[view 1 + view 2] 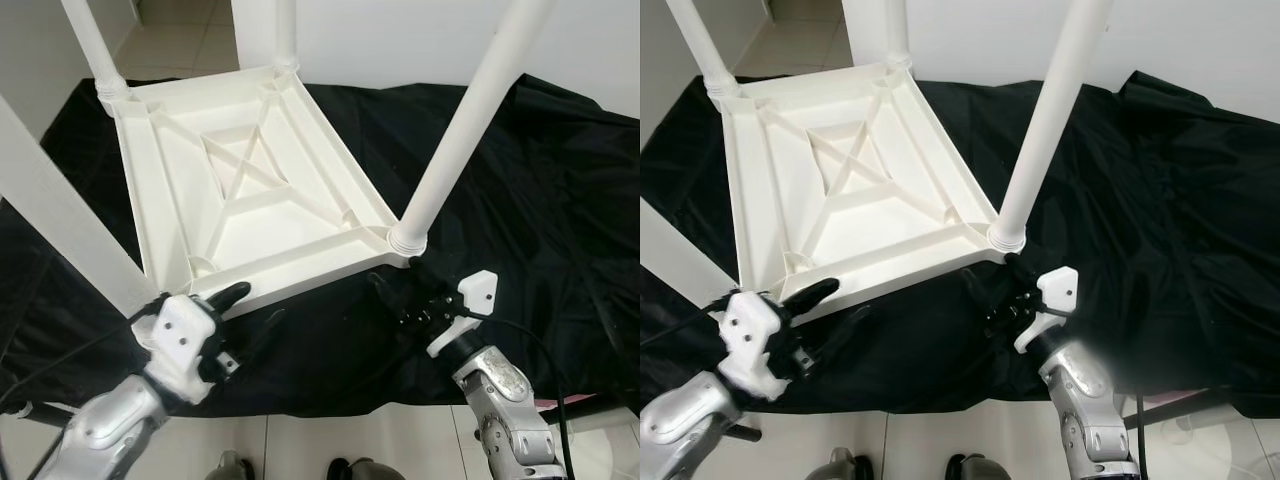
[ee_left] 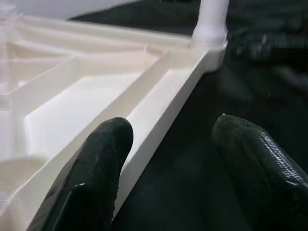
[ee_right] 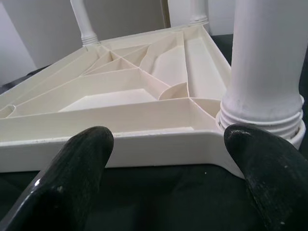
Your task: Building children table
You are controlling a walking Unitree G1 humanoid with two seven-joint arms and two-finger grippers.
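Note:
A white plastic children's table [image 1: 250, 200] lies upside down on a black cloth [image 1: 520, 200], its ribbed underside facing up. White legs stand up from its corners: one at the near right [image 1: 465, 120], one at the near left [image 1: 60, 210] and two at the far side. My left gripper [image 1: 250, 310] is open at the table's near rim [image 2: 159, 125], one finger [image 2: 96, 168] over the rim and the other [image 2: 255, 163] outside it above the cloth. My right gripper [image 1: 405, 285] is open just in front of the near right corner, facing that leg's socket [image 3: 260, 115].
The black cloth spreads wide to the right and behind the table, and its front edge hangs just before my arms. Pale tiled floor [image 1: 320, 440] and my feet [image 1: 350, 468] lie below it. A white wall [image 1: 400, 40] stands behind.

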